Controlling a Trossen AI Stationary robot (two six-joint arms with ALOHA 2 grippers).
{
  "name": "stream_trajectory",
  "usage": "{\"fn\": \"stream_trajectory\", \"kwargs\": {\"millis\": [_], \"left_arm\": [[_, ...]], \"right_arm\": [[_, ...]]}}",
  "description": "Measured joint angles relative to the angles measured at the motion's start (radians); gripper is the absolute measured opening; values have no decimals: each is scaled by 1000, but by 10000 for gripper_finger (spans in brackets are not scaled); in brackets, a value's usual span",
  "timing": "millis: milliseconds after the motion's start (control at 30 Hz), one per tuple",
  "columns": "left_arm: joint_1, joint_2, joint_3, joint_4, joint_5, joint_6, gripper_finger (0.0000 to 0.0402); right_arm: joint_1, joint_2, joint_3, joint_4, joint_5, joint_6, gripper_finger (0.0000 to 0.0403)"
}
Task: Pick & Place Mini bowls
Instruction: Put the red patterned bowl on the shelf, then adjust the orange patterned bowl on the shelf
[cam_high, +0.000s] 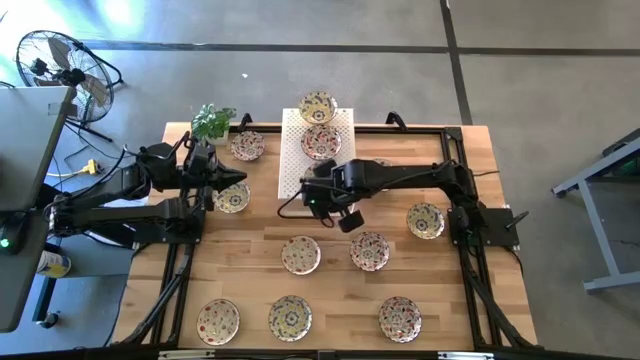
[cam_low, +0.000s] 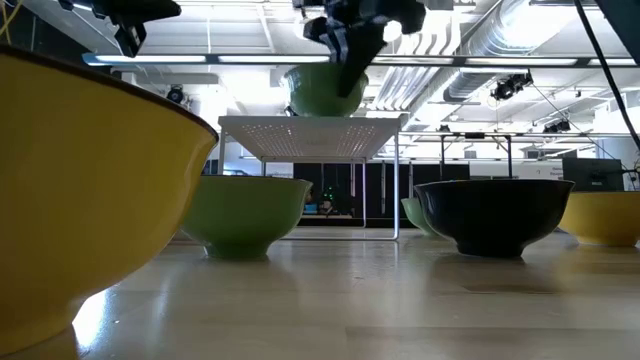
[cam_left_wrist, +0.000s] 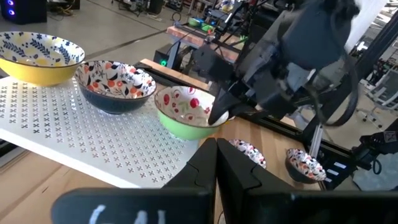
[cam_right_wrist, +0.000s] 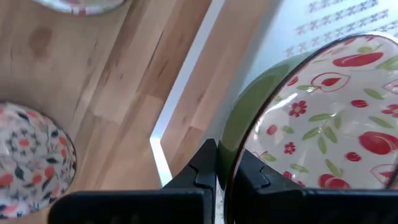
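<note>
Gripping the rim of a green mini bowl (cam_right_wrist: 292, 118), the right gripper (cam_right_wrist: 225, 163) is clamped with one finger inside and one outside the wall, which lets it carry the bowl level by its edge. The bowl sits at or just above the middle of the white perforated rack's width; I cannot tell whether it touches. Two more mini bowls, a dark floral bowl (cam_left_wrist: 115, 86) and a yellow bowl (cam_left_wrist: 41, 57), are lined up on the rack, so the row looks filled from the far end and this is probably the third place.

The left gripper (cam_left_wrist: 216, 163) waits beside the rack over the desk (cam_high: 250, 275), fingers together, pointing toward the green bowl.

The bowl is well over the rack, so a release there would set it on the rack. Open rack surface lies beside it. Other mini bowls are spread well apart on the desk.
</note>
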Motion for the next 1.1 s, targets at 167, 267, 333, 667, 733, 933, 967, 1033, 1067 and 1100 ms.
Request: {"fn": "stream_trajectory", "kwargs": {"millis": [167,267,333,667,733,933,967,1033,1067,1100], "left_arm": [[0,0,0,0,0,0,0],[0,0,0,0,0,0,0],[0,0,0,0,0,0,0],[0,0,0,0,-2,18,0],[0,0,0,0,-2,19,0],[0,0,0,0,-2,19,0],[0,0,0,0,-2,19,0],[0,0,0,0,-2,19,0],[0,0,0,0,-3,19,0],[0,0,0,0,-4,19,0]], "right_arm": [[0,-1,-21,16,50,-20,12],[0,-2,-21,30,49,-19,19],[0,-5,-21,41,47,-19,30],[-7,-6,-21,76,13,-14,117],[-9,-6,-21,92,11,-13,128],[-6,-34,-21,136,-1,5,159],[-6,-46,-21,145,-3,20,163],[-5,-72,-21,169,-4,55,171],[-7,-89,-21,180,-4,73,173],[-10,-104,-21,197,-2,89,175]]}}
